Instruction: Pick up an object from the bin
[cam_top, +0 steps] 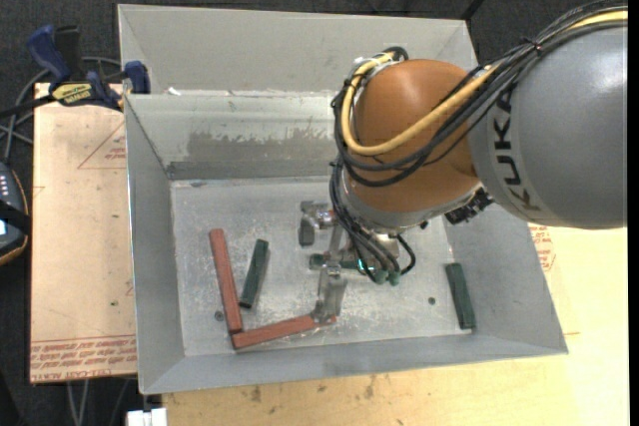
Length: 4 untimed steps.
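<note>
My gripper (326,299) hangs below the arm's orange cover, low over the front middle of the bin floor. Its lowest metal tip is at the right end of a red L-shaped bar (236,309), and I cannot tell whether it touches. The bar's long leg runs up the left side and its short leg lies along the front wall. A short dark green bar (254,272) lies just left of the gripper, inside the L's corner.
A second dark green bar (460,295) lies near the bin's right wall. The orange cover and cables hide the middle and back right of the floor. The back left of the floor is bare metal.
</note>
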Motion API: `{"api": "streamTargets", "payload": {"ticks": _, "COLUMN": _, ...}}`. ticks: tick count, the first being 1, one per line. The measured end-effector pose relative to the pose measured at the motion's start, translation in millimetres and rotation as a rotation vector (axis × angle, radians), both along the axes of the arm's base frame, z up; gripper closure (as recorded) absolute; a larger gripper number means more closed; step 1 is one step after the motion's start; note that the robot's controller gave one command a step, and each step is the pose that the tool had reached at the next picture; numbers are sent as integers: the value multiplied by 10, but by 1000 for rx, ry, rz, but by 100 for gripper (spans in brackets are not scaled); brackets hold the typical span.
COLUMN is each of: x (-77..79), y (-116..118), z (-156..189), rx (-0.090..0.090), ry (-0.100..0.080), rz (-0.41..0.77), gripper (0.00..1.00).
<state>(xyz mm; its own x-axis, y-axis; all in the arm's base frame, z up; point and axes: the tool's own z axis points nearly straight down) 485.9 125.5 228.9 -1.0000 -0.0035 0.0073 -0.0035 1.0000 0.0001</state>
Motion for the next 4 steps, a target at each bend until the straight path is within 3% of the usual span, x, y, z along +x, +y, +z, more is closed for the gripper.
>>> {"api": "streamTargets", "payload": {"ticks": 1, "x": -15, "y": -542, "z": -1591, "rx": 3, "ry": -25, "rz": 153, "gripper": 0}}
{"api": "streamTargets", "payload": {"ticks": 2, "x": -54, "y": -533, "z": -1583, "rx": 2, "ry": -10, "rz": 156, "gripper": 100}}
{"api": "streamTargets", "payload": {"ticks": 3, "x": -9, "y": -532, "z": -1565, "rx": 4, "ry": -28, "rz": 154, "gripper": 0}}
{"api": "streamTargets", "payload": {"ticks": 4, "x": -55, "y": -533, "z": -1584, "rx": 2, "ry": -10, "rz": 156, "gripper": 100}}
